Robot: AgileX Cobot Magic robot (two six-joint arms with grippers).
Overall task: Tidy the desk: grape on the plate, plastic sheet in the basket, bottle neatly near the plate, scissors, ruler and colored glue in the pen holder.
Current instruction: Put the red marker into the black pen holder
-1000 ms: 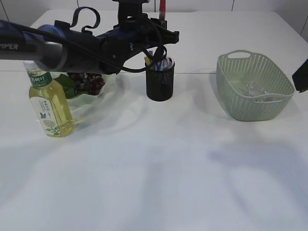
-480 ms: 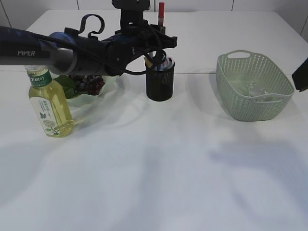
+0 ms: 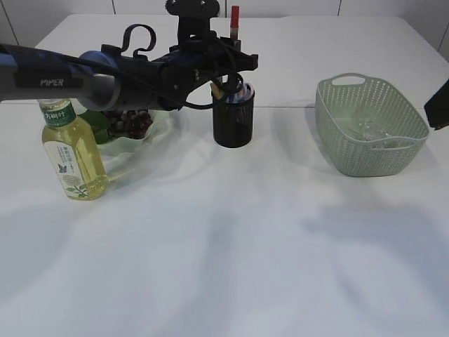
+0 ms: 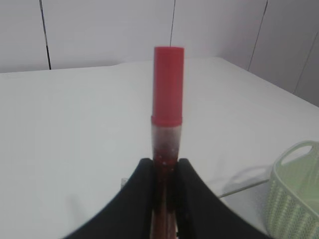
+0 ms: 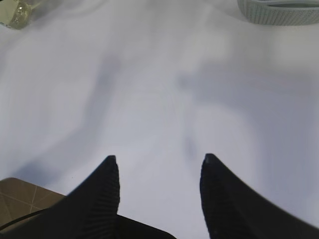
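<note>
My left gripper point(image 4: 167, 162) is shut on the colored glue point(image 4: 168, 84), a clear tube with a red cap point(image 3: 235, 17). It holds the tube upright just above the black mesh pen holder point(image 3: 233, 121), which has several coloured items sticking out of it. I cannot pick out the scissors or the ruler among them. The bottle point(image 3: 70, 151) of yellow drink stands at the left, in front of the plate point(image 3: 140, 144) with the dark grape bunch point(image 3: 130, 123). The green basket point(image 3: 370, 126) holds the clear plastic sheet point(image 3: 368, 130). My right gripper point(image 5: 159, 159) hangs open over bare table.
The left arm point(image 3: 84, 74) stretches across above the plate and bottle. The basket's rim point(image 4: 299, 199) shows at the lower right of the left wrist view. The right arm's tip point(image 3: 438, 105) sits at the right edge, beside the basket.
The left gripper has lowered the glue a little toward the pen holder, and the arm has shifted slightly right. The right gripper has stayed put.
</note>
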